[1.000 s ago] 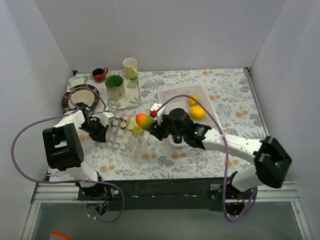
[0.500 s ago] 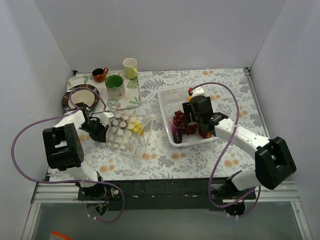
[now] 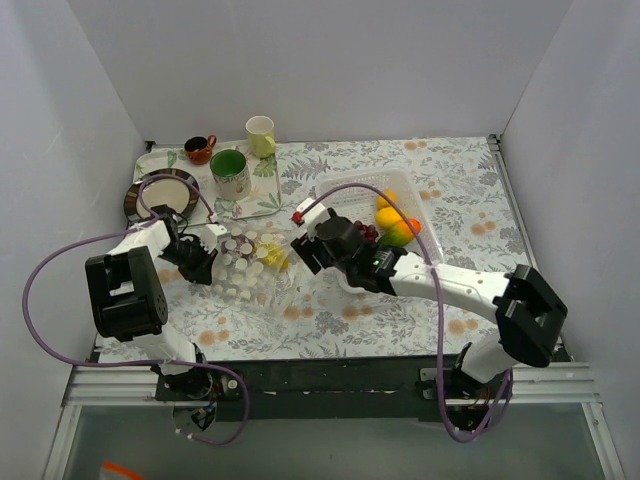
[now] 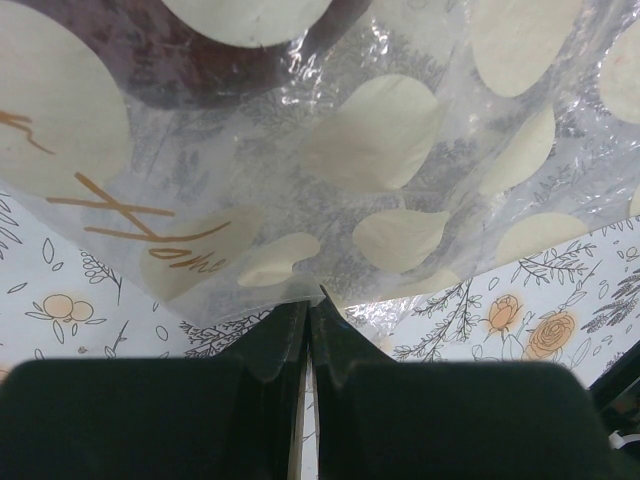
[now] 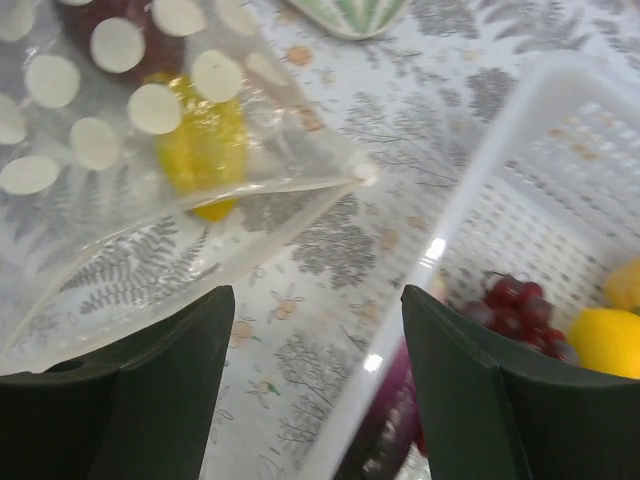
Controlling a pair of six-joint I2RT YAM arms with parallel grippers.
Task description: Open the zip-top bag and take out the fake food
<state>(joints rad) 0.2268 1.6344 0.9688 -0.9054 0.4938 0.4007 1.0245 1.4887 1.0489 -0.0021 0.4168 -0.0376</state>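
The clear polka-dot zip-top bag [image 3: 255, 272] lies left of centre with its mouth open toward the right. A yellow toy [image 5: 203, 145] and a dark red one [image 5: 130, 30] are still inside it. My left gripper [image 3: 199, 262] is shut on the bag's left edge [image 4: 300, 290]. My right gripper [image 3: 308, 250] is open and empty, between the bag's mouth and the white basket [image 3: 340, 190]. The basket holds a lemon [image 3: 388, 216], an orange-green fruit [image 3: 403, 232], grapes [image 5: 515, 305] and a purple eggplant [image 5: 385, 430].
A tray [image 3: 262, 205] at the back left carries a green mug [image 3: 231, 173], a red cup [image 3: 200, 149] and a cream cup [image 3: 261, 135]. A dark plate [image 3: 160, 192] sits beside it. White walls close three sides.
My right gripper carried the orange-green fruit from the bag to the basket, let it go there, and has swung back left, empty, to the bag's mouth. My left gripper has held still.
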